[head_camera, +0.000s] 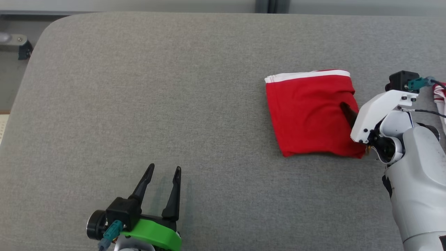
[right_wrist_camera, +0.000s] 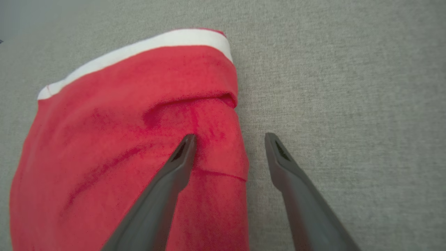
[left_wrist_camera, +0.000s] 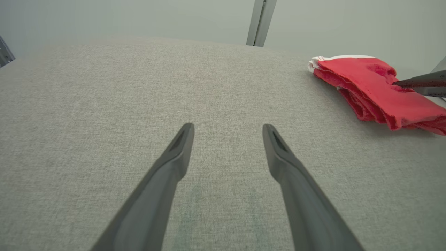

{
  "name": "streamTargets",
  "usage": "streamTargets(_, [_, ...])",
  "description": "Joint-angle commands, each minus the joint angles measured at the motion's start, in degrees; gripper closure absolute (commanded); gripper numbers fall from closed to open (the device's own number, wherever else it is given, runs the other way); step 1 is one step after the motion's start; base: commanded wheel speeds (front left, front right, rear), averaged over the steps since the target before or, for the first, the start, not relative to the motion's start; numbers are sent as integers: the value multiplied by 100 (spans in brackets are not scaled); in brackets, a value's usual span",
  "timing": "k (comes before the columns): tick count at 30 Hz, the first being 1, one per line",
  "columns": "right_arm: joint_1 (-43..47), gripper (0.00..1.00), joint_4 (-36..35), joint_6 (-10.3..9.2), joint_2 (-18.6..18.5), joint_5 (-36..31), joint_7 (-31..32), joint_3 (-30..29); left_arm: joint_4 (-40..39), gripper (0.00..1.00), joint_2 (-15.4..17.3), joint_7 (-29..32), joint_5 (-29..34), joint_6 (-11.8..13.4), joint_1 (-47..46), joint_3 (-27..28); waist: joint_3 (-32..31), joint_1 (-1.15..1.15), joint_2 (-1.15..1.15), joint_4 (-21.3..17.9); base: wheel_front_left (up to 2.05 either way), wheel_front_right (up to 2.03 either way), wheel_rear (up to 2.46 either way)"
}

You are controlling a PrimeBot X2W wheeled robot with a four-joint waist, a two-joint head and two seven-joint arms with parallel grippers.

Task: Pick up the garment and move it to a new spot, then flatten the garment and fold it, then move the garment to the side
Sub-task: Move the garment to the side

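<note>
The garment (head_camera: pixel 310 111) is red with a white band along its far hem, and it lies folded in a rough square at the right of the grey padded surface (head_camera: pixel 174 104). My right gripper (head_camera: pixel 348 108) hangs open over its right edge. In the right wrist view the gripper (right_wrist_camera: pixel 230 136) straddles that edge of the garment (right_wrist_camera: pixel 122 139), one finger over the red cloth and the other over bare grey fabric, gripping nothing. My left gripper (head_camera: pixel 164 167) stands open and empty at the lower left, far from the cloth. The left wrist view has that gripper (left_wrist_camera: pixel 228 126) over bare surface, with the garment (left_wrist_camera: pixel 369 83) at the upper right.
A red-and-white striped piece of cloth (head_camera: pixel 440 97) peeks in at the right edge, behind my right arm. The surface's rounded left corner drops off near a metal bracket (head_camera: pixel 14 40). A pale wall with a vertical post (left_wrist_camera: pixel 259 21) stands behind the far edge.
</note>
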Motion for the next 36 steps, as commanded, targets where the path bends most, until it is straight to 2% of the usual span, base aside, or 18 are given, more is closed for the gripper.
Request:
streamTargets(1, [-130, 0, 142, -1, 23, -64, 15, -146, 12, 0, 15, -18, 8, -13, -129, 18, 337, 0, 0, 348, 0, 0, 0])
streamTargets(5, [-149, 0, 493, 0, 248, -73, 152, -293, 30, 0, 14, -18, 27, 21, -173, 130, 314, 0, 0, 326, 0, 0, 0])
streamTargets(6, [-145, 78, 513, 0, 302, 13, 101, -314, 25, 0, 15, -18, 44, 29, -173, 177, 292, 0, 0, 288, 0, 0, 0])
streamTargets(7, [-143, 100, 516, 0, 329, 75, 84, -322, 15, 0, 15, -18, 56, 35, -163, 205, 272, 0, 0, 248, 0, 0, 0])
streamTargets(11, [-158, 100, 272, 0, 400, 472, -98, -256, -57, 0, 14, -18, 118, 54, -52, 346, 161, 0, 0, -98, 0, 0, 0])
streamTargets(15, [-13, 100, -111, -1, 318, 725, -118, 39, -135, 0, 15, -18, 179, 38, 60, 426, 78, 0, 0, -666, 0, 0, 0])
streamTargets(20, [83, 100, -665, -4, -43, 819, -29, 193, -230, 0, 16, -17, 298, -21, 54, 411, 135, 0, 0, -1402, 0, 0, 0])
streamTargets(24, [-69, 100, -1028, -4, -363, 746, 175, 10, -258, 0, 17, -18, 371, -73, -128, 325, 322, 0, 0, -1722, 0, 0, 0])
streamTargets(29, [-331, 100, -1161, -3, -613, 361, 414, -287, -249, 0, 18, -18, 340, -116, -319, 200, 522, 0, 0, -1753, 0, 0, 0])
streamTargets(36, [-830, 100, -980, -3, -1097, -543, 835, -808, -162, 0, 19, -18, 194, -133, -405, 100, 667, 0, 0, -1370, 0, 0, 0])
